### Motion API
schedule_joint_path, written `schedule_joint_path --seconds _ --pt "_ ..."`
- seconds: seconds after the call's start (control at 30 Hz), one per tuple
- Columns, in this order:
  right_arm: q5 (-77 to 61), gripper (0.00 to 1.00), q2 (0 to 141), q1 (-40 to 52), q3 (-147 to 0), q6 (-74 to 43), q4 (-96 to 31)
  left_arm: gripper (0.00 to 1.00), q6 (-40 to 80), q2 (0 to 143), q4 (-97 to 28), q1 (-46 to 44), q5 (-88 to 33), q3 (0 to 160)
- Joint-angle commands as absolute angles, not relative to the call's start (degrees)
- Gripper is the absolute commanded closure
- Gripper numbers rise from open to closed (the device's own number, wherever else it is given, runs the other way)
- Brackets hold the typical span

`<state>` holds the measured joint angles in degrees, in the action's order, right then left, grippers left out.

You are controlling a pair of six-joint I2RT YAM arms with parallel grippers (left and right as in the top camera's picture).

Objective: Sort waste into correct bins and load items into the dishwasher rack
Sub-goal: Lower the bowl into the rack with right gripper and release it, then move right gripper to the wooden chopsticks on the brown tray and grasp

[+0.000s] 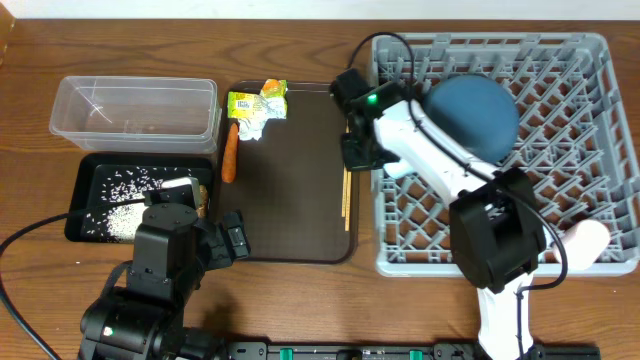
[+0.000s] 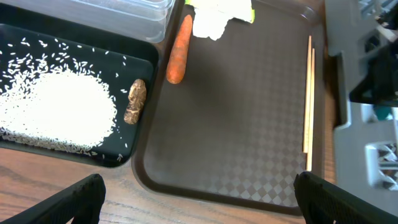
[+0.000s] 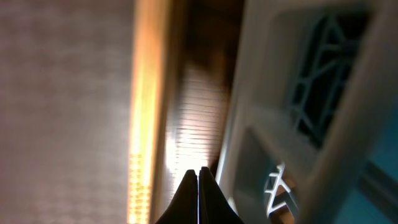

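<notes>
Wooden chopsticks (image 1: 346, 205) just beside right tool (image 3: 199, 173)

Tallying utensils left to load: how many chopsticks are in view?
2. Both chopsticks lie side by side along the right edge of the brown tray, beside the rack. Others may be hidden.

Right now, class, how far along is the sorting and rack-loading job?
Done: dark blue bowl in the rack; rice and brown lump in the black tray. In hand: nothing; right gripper shut beside the chopsticks, left gripper open. Left: carrot, wrapper, chopsticks on the brown tray.
</notes>
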<state>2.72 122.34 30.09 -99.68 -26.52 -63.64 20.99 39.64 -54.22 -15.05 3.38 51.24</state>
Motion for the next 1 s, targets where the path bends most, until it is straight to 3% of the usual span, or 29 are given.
schedule_joint_path --seconds 0.0,0.3,0.7,0.97 --pt "8.9 0.99 122.3 25.5 -99.1 -26.9 -64.6 0.02 21.0 39.6 -54.4 -14.7 3.6 52.4" --pt "1.4 0.99 122.1 23.3 -99.4 -15.4 -58.5 0.02 21.0 39.6 -54.4 -14.7 3.6 52.4" --pt "10.4 0.99 122.2 18.3 -99.4 -23.6 -48.6 0.02 21.0 39.6 -54.4 -14.7 3.6 52.4" --pt "1.9 0.99 122.1 13.1 -99.4 -17.7 -49.0 0.02 21.0 39.6 -54.4 -14.7 3.6 52.4"
